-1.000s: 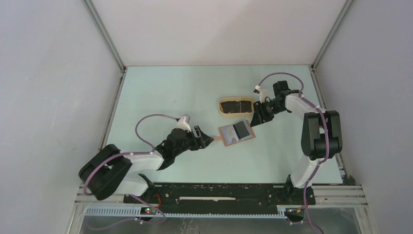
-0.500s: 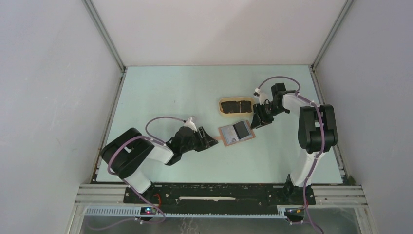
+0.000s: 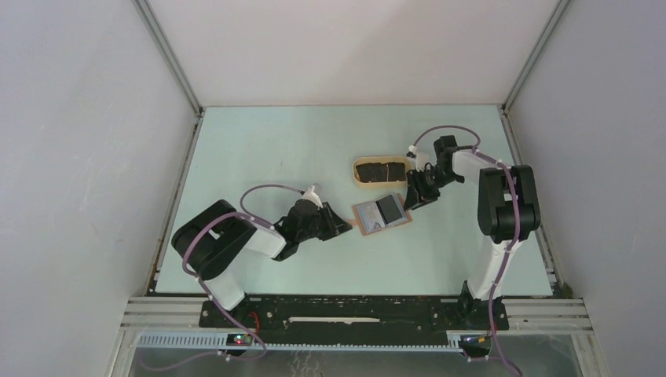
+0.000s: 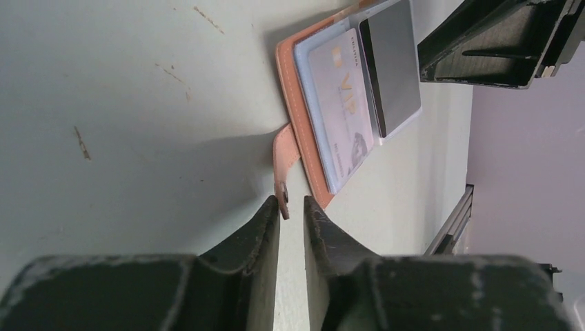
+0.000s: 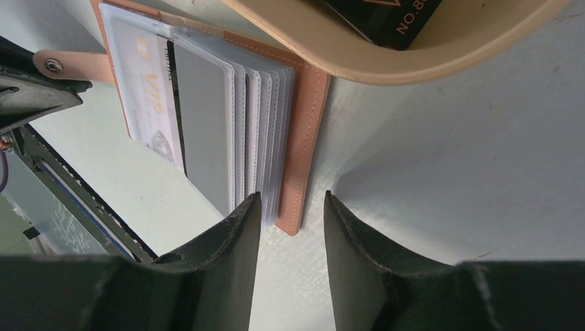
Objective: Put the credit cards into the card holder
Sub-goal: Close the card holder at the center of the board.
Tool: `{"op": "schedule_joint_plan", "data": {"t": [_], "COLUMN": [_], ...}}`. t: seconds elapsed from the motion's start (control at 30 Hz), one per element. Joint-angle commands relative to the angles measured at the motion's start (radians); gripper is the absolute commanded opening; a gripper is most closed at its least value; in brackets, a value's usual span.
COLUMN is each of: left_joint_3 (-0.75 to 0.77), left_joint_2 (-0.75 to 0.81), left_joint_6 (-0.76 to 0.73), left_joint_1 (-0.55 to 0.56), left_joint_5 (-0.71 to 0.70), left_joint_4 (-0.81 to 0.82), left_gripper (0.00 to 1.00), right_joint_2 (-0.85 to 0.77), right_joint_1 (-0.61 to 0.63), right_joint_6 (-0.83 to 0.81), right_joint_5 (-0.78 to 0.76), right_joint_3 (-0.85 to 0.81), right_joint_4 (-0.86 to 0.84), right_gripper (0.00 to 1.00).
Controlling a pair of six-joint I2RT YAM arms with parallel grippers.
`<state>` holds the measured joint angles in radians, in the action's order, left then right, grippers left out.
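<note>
The card holder [image 3: 382, 214], open beside the tray [image 3: 355, 171], is apparently being pinned: its strap [image 4: 284, 155] framed by the barely parted left gripper [image 4: 292, 201], its edge by the open right gripper [image 5: 292, 203]; a firm pinch is needed next

Left arm [image 3: 259, 240] and right arm [image 3: 503, 206] reach inward, jaws narrowly parted.

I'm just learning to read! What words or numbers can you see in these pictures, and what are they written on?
"VIP": on the pale card in the front pocket of the open card holder.
"NO.8": on the black piece in the beige tray; anything after it is cut off by the picture's top edge.
Smaller print on the pale card: too small to read.
</note>
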<state>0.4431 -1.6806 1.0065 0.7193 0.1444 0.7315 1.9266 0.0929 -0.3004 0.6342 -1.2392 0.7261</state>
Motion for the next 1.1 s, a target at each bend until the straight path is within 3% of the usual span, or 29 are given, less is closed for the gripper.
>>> {"op": "schedule_joint_plan", "data": {"t": [0.0, 0.13, 0.33, 0.77, 1.07], "left_joint_3": [0.040, 0.028, 0.011, 0.097, 0.319], "left_joint_2": [-0.008, 0.011, 0.085, 0.269, 0.140], "left_joint_6": [0.000, -0.002, -0.022, -0.105, -0.131], "left_joint_1": [-0.004, -0.003, 0.019, 0.059, 0.104], "left_joint_5": [0.011, 0.019, 0.024, 0.028, 0.105], "left_joint_4": [0.007, 0.027, 0.028, -0.167, -0.236], "left_gripper": [0.19, 0.07, 0.02, 0.00, 0.00], "right_joint_2": [0.011, 0.023, 0.024, 0.045, 0.002], "right_joint_1": [0.016, 0.032, 0.061, 0.202, 0.239], "right_joint_6": [0.001, 0.002, -0.005, -0.044, -0.051], "right_joint_5": [-0.016, -0.027, -0.023, 0.025, 0.082], "right_joint_3": [-0.042, -0.047, -0.059, -0.097, -0.118], "right_joint_4": [0.013, 0.015, 0.039, 0.128, 0.158], "right_gripper": [0.47, 0.46, 0.43, 0.37, 0.37]}}
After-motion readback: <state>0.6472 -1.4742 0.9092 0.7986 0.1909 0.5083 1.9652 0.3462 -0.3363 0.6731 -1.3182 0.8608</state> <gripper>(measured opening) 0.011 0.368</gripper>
